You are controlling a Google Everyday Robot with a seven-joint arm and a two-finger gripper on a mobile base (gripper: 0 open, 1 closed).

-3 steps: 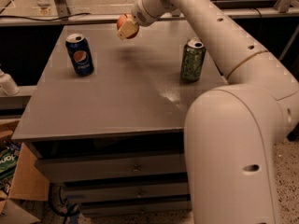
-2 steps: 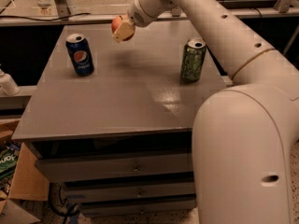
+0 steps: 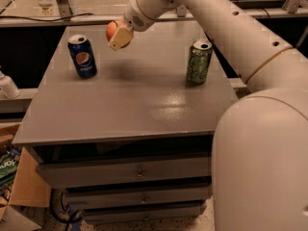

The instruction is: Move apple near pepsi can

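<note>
Progress looks well past halfway, judging by how things lie: the apple (image 3: pixel 111 30) is off the bench (image 3: pixel 144 105) and hangs in the air at the upper left-centre of the frame. It is clamped in the gripper (image 3: pixel 118 36), whose tan fingers are closed against the fruit's sides. The pepsi can (image 3: pixel 82 56) stands upright just to the lower left of it, near the bench's far left corner. The two are close in the frame but not touching. A soft dark shadow on the bench top falls to the right of the can, so the apple seems to hover beside the can, not over it. What is left, by my reading, is to lower the apple, set it down beside the can and let go without knocking the can. The apple is small, round and smooth, red-orange with a paler patch, and it may roll once released. The can is a glossy dark blue cylinder with a round red, white and blue logo and a silver lid. It looks light and easy to tip. A green can (image 3: pixel 198 61), printed and shiny, stands well apart at the right of the bench. The bench top is flat, matt grey with a dull sheen at its middle, and grey drawers (image 3: pixel 139 172) sit below it. The arm (image 3: pixel 231 28) is smooth off-white plastic with rounded segments.
</note>
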